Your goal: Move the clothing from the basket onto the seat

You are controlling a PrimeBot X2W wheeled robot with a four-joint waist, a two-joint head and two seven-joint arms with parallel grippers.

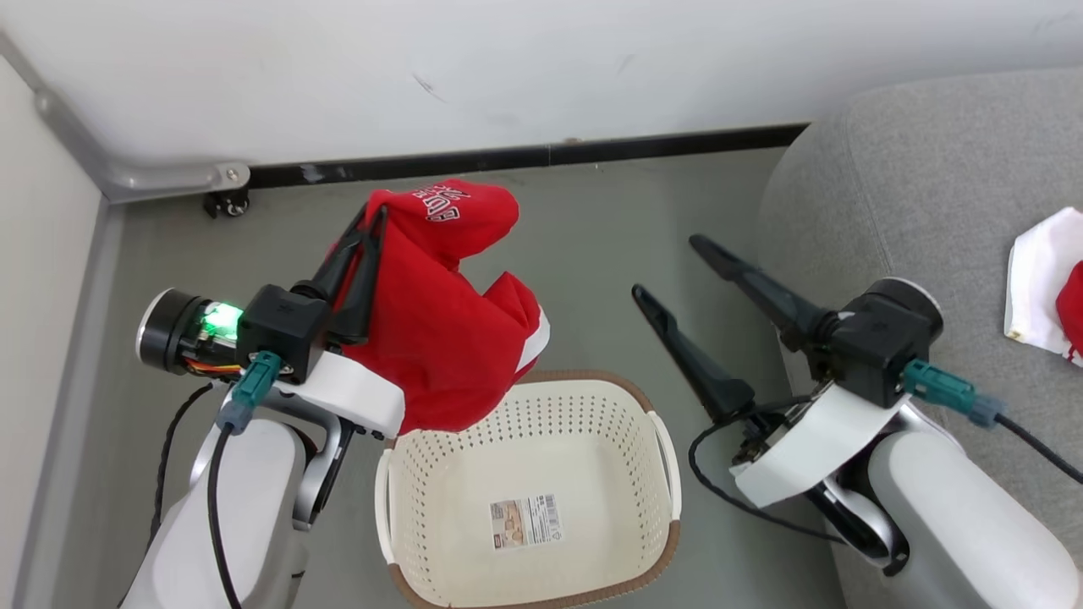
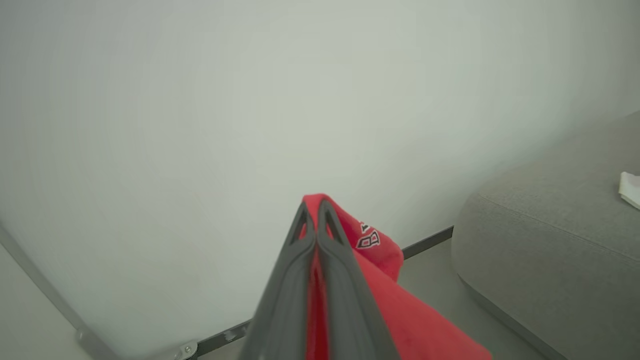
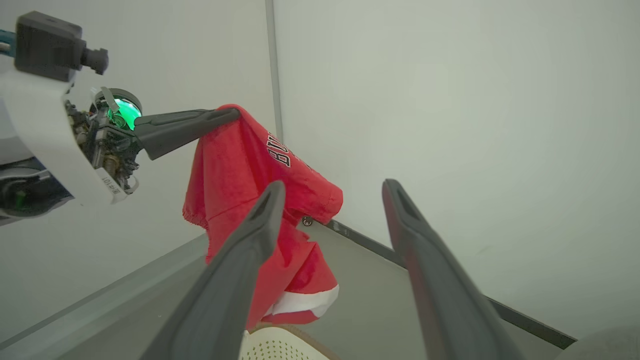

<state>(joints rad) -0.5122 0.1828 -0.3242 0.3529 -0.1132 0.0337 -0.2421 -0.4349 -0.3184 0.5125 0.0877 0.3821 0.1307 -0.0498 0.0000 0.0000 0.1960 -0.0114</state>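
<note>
Seen from above, a corner of a room has a grey floor (image 1: pixel 592 237) and a pale wall (image 1: pixel 508 68) with a black skirting strip (image 1: pixel 592 152) along its base.

On the left, the left tool (image 1: pixel 368 222) has its two dark fingers pressed together on a fold of a red sports garment (image 1: pixel 440 330), holding it up in the air. The cloth drapes down from the fingertips. It shows black-and-white lettering near the top and a white band along its lower edge. Its lowest part hangs over the far left rim of the laundry basket (image 1: pixel 440 474). Whether cloth and rim touch cannot be told.

The basket is cream-white with perforated sides and a brown rim. It stands on the floor between the two arms, near the robot, with a paper label (image 1: pixel 525 522) lying flat on its bottom.

To the right, the right tool (image 1: pixel 666 266) has its fingers spread wide apart and nothing between them. It is above the floor between the basket and the seat (image 1: pixel 914 169), and its fingers point toward the far wall.

The large grey fabric seat takes up the right side. At its far right edge lies a piece of white and red clothing (image 1: pixel 1045 279), well apart from both tools.
</note>
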